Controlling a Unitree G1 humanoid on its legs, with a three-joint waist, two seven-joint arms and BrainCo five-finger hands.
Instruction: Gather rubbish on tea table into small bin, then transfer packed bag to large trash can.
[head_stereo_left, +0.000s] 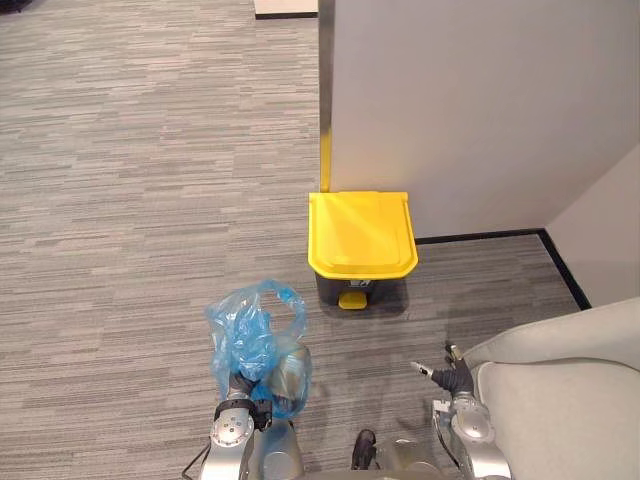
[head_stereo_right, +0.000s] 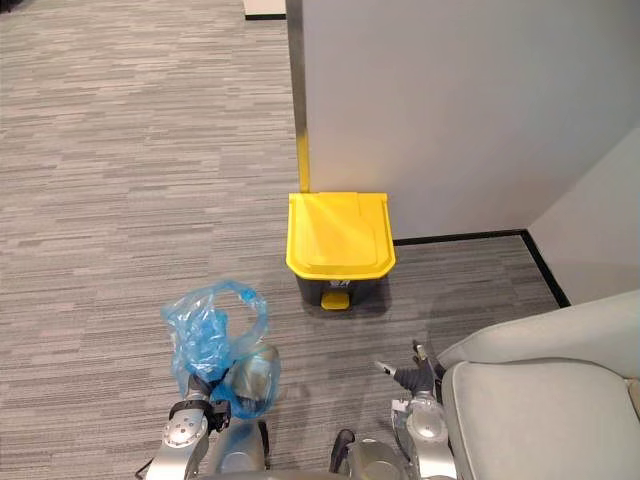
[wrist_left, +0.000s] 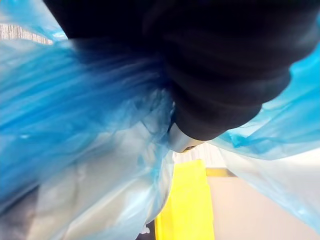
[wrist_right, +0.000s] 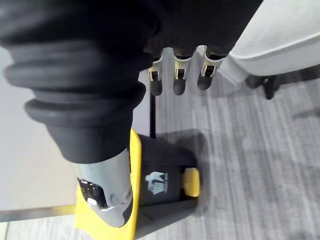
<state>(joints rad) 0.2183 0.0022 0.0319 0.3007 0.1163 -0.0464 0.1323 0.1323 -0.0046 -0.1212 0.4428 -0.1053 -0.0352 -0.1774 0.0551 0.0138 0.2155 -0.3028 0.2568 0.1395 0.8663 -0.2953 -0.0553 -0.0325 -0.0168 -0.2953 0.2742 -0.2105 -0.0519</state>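
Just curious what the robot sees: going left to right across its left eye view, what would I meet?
Blue plastic bag → yellow-lidded trash can → right hand → pale grey seat.

This looks like an office or a similar commercial interior. Hard-wearing grey carpet (head_stereo_left: 120, 200) with a fine streaked pattern covers the whole floor. A plain white partition wall (head_stereo_left: 480, 100) ends in a metal corner strip (head_stereo_left: 325, 90), and a thin black skirting (head_stereo_left: 480, 237) runs along its foot. A yellow-lidded pedal bin (head_stereo_left: 362, 235) with a dark body and a waste pictogram stands against the wall. Near it is part of a light grey upholstered sofa (head_stereo_left: 560, 400), as in a lounge or waiting corner.
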